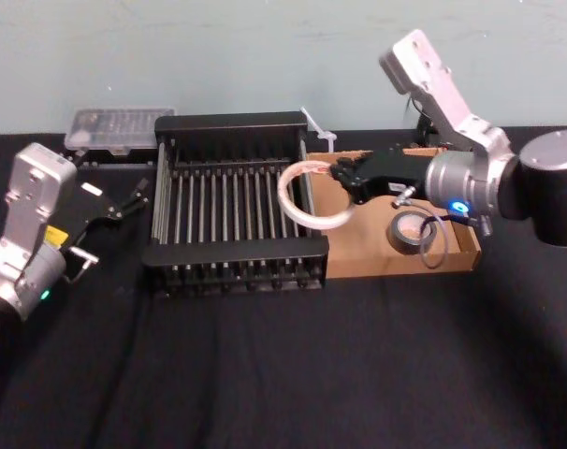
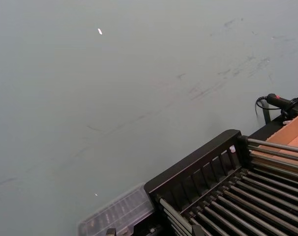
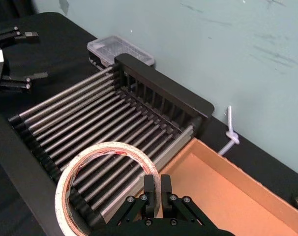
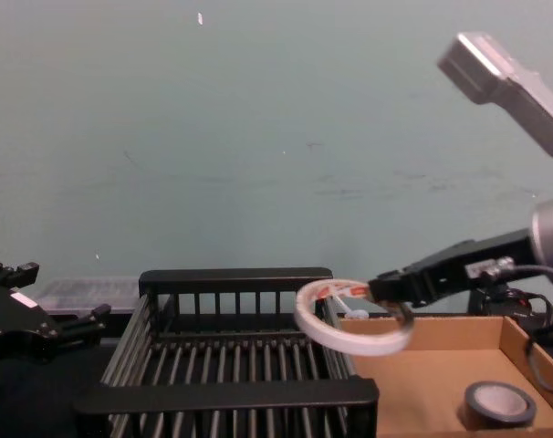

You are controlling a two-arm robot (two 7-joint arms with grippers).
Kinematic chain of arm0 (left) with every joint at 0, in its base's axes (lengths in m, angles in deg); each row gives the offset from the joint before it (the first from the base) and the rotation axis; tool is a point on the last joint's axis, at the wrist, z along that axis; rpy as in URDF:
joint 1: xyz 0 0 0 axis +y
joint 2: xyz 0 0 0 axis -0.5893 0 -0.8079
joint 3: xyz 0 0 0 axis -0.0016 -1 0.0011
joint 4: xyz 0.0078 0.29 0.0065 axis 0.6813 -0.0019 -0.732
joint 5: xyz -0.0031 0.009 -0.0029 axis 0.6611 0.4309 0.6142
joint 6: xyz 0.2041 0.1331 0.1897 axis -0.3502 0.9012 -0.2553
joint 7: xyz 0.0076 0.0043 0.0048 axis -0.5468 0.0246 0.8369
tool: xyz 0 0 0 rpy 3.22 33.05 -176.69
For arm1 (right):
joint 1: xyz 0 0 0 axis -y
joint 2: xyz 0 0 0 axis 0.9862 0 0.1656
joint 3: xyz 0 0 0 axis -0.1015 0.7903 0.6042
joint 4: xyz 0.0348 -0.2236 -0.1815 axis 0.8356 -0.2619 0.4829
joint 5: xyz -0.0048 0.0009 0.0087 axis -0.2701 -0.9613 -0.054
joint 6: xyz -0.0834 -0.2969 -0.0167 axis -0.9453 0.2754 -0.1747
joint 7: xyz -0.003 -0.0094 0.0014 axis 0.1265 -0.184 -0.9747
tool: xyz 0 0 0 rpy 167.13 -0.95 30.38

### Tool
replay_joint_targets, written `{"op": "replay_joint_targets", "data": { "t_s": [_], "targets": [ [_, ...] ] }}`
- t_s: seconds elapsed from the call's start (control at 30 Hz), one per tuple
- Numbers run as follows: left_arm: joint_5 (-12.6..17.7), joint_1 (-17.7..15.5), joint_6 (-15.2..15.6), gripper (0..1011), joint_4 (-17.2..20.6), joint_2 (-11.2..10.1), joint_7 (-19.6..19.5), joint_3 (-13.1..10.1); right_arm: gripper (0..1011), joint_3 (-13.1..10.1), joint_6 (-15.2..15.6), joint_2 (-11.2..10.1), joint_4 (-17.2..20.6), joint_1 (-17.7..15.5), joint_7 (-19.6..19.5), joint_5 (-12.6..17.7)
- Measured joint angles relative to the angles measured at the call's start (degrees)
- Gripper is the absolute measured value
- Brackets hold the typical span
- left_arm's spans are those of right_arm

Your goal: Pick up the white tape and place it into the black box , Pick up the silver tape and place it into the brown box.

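Observation:
My right gripper [image 1: 338,175] is shut on the white tape [image 1: 288,195]. It pinches the ring's wall and holds it tilted above the right rim of the black box [image 1: 232,253], where that rim meets the brown box [image 1: 377,260]. In the right wrist view the fingers [image 3: 150,189] clamp the white tape [image 3: 107,146] over the crate's bars. The chest view has the white tape [image 4: 349,339] hanging between black box [image 4: 231,394] and brown box [image 4: 422,374]. The silver tape [image 1: 396,239] lies flat inside the brown box. My left gripper [image 1: 126,201] rests open to the left of the crate.
A clear plastic case [image 1: 115,126] lies behind the crate's left corner against the wall. A white zip tie [image 1: 319,131] sits behind the two boxes. Black cloth [image 1: 283,374] covers the table in front.

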Motion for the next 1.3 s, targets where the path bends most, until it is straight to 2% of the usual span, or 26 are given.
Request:
{"op": "replay_joint_targets", "data": {
  "t_s": [0.73,1.3],
  "targets": [
    [0.0,0.0,0.0,1001,0.0,0.0,0.0,0.0,90,2.4,-2.1,6.9,-8.0,5.5,1.3,-3.0],
    [0.0,0.0,0.0,1001,0.0,0.0,0.0,0.0,105,2.4,-2.1,6.8,-8.0,5.5,1.3,-3.1]
  ]
}}
